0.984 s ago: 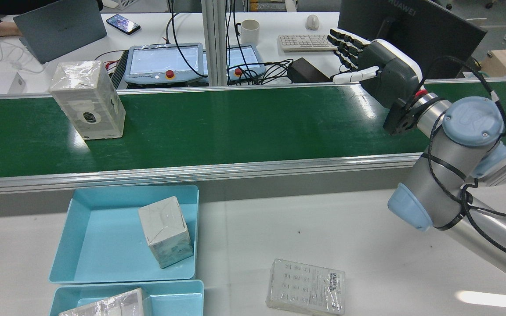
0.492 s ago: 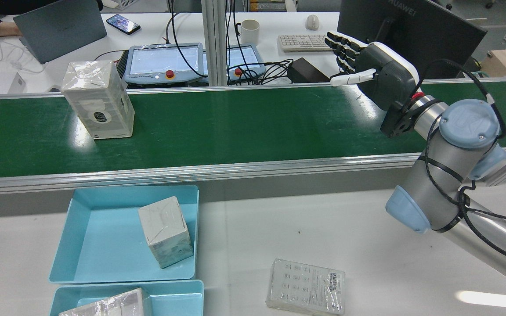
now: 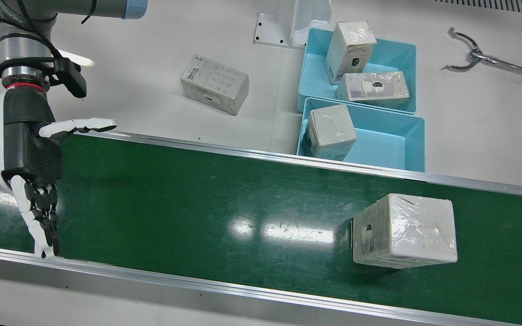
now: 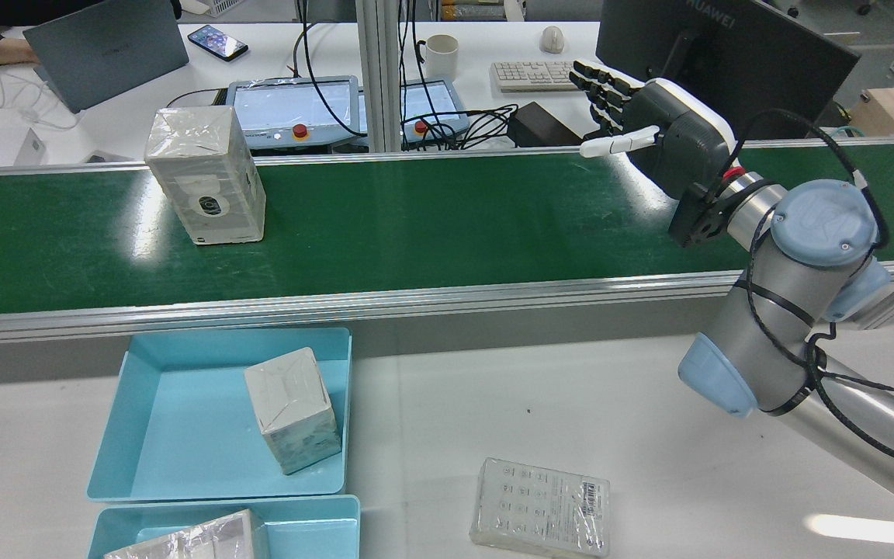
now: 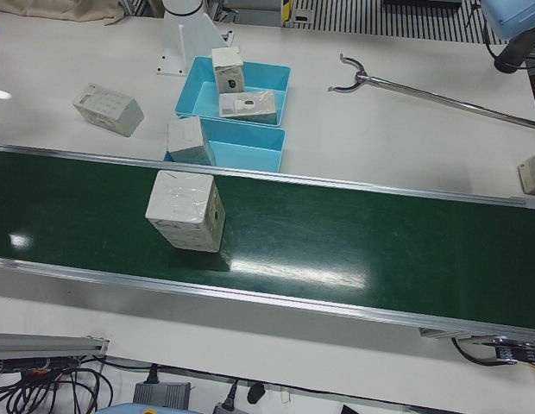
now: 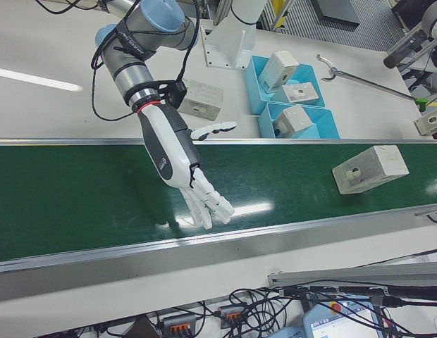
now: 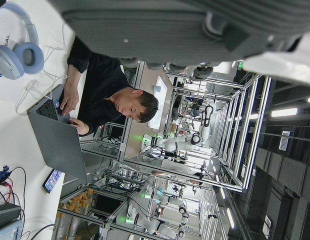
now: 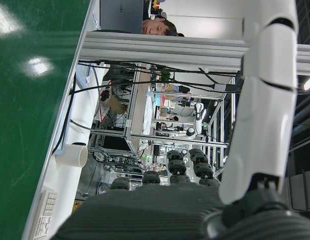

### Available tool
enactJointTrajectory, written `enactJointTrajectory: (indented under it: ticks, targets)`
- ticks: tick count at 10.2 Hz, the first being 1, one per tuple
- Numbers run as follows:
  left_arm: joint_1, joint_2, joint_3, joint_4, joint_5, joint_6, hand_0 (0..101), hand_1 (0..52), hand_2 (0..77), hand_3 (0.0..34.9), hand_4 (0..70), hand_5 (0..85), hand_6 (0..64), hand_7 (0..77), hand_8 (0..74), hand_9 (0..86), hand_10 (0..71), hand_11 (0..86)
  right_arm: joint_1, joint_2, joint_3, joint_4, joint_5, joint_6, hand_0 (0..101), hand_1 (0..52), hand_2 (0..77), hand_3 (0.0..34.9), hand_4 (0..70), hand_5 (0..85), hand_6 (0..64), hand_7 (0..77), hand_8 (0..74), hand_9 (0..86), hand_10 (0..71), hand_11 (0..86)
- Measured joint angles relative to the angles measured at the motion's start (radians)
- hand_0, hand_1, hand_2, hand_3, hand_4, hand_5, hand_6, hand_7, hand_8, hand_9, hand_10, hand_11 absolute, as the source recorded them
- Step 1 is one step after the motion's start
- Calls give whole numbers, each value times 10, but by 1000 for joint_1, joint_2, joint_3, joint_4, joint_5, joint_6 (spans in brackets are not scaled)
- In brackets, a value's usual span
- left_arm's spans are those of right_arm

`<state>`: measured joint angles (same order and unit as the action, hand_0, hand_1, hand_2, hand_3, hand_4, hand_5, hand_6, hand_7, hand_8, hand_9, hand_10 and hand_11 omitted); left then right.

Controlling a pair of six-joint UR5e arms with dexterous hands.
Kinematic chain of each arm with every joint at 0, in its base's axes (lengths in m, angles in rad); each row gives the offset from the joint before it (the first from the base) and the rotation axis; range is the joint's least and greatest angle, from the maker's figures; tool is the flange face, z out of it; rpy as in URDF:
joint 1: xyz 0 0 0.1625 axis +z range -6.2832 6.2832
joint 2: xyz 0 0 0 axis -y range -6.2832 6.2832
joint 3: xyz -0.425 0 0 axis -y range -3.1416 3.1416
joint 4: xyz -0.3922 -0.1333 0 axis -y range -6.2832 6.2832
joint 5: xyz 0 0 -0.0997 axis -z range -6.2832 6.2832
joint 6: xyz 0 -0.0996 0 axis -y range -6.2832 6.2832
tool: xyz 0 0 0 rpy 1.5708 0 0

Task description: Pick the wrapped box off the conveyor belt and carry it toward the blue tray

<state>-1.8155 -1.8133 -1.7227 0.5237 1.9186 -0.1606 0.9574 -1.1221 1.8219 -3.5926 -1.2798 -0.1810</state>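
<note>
Right hand [image 4: 653, 128] spread, holding nothing, poised palm-first over conveyor belt [image 4: 431, 225] at 3 o'clock in rear view, likely waiting to intercept. Wrapped box [image 4: 205, 175] upright on belt at 9 o'clock, well apart. Blue tray [image 4: 144, 450] at 7 o'clock on counter. Left hand's state: spread, holding nothing.

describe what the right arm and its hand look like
The right arm is silver metal tube with pale blue joint caps, black cables strapped along it and a red ring at the wrist. Its right hand has a white shell, dark grey ribbed palm and black-and-white fingers.
</note>
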Motion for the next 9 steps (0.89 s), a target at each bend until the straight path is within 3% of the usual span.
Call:
enactJointTrajectory:
  ticks: [9]
  targets:
    - [0, 0, 0, 0, 0, 0, 0, 0, 11, 0, 0, 11, 0, 0, 0, 0, 5, 0, -21, -2, -2, 0, 2, 0, 466, 115, 109, 50, 60, 76, 0, 27, 16, 11, 0, 16]
